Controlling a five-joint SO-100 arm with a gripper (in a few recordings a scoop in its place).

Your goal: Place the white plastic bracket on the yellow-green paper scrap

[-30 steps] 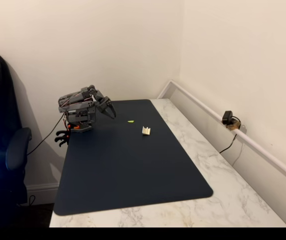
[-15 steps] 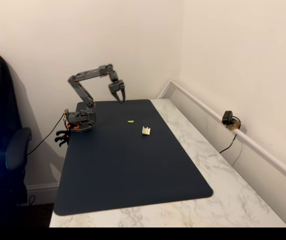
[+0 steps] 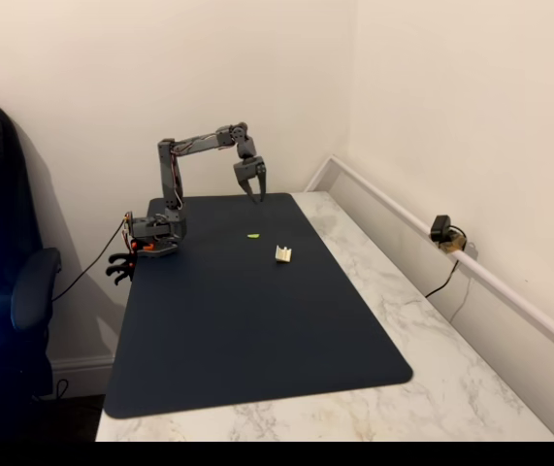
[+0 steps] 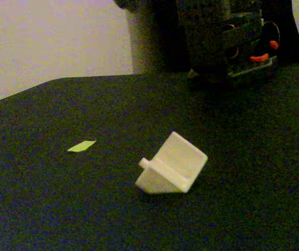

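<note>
on the dark blue mat (image 3: 247, 320) covering the marble surface (image 3: 432, 369), the grey claw (image 3: 255, 189) hangs apart, empty; a clumsy descent might knock the small off-white angular plastic bracket (image 4: 171, 164) aside or disturb the bright yellow-green paper sliver (image 4: 81, 146).

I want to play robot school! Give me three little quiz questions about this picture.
1. True or false: the bracket already lies on the scrap.
2. What colour is the mat: (a) dark blue, (b) red, (c) white?
3. Fill in: the gripper hangs in the ____ above the mat.

Key: 1 false, they lie apart; 2 a; 3 air.
</note>
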